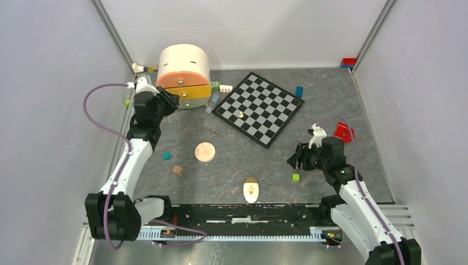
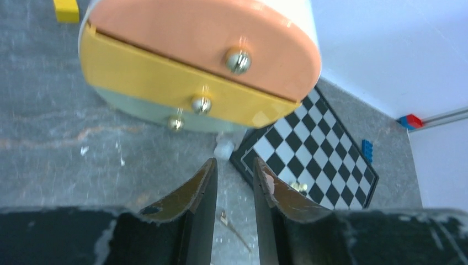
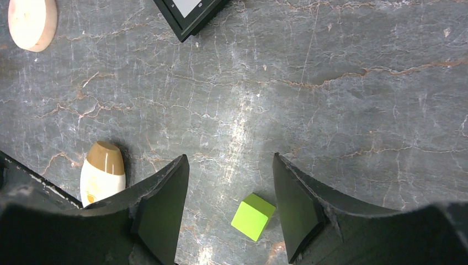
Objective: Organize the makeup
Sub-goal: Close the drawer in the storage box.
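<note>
"Makeup [image 1: 205, 152] first. Where does it lie?"

"I can see two pieces, both on the table [image 1: 331, 105], in the near middle. The compact [image 3: 32, 22] is round and peach, and it lies flat. The tube [image 1: 251, 190] is cream with a brown cap. It lies closer to the arms' bases and a little to the right, with the cap pointing away from them. The two are apart from each other."

"Does a gripper hold one of them?"

"No. The right gripper [image 3: 229, 182] hangs over the table to the right of the tube, with its jaws wide apart and empty. A green cube [image 3: 253, 216] lies on the table under it, near one finger, and it is not gripped."

"And the other one?"

"The left gripper [image 2: 234, 176] is at the far left, in front of the drawers [image 2: 165, 83], and it points at them. Its jaws stand only a little apart, with nothing between them. In the wrist view bare table shows between the fingertips [image 2: 205, 185] and the drawers."

"How do the drawers look?"

"It is a round cream box with three fronts stacked — peach on top, yellow under it, a pale one lowest. Each has a metal knob. The yellow front is not in line with the peach one."

"What else is around?"

"A chessboard [image 1: 259, 107] lies flat to the right of the drawers, turned cornerwise. A teal cube [image 1: 166, 155] and a brown cube [image 1: 177, 170] lie left of the compact."
</note>
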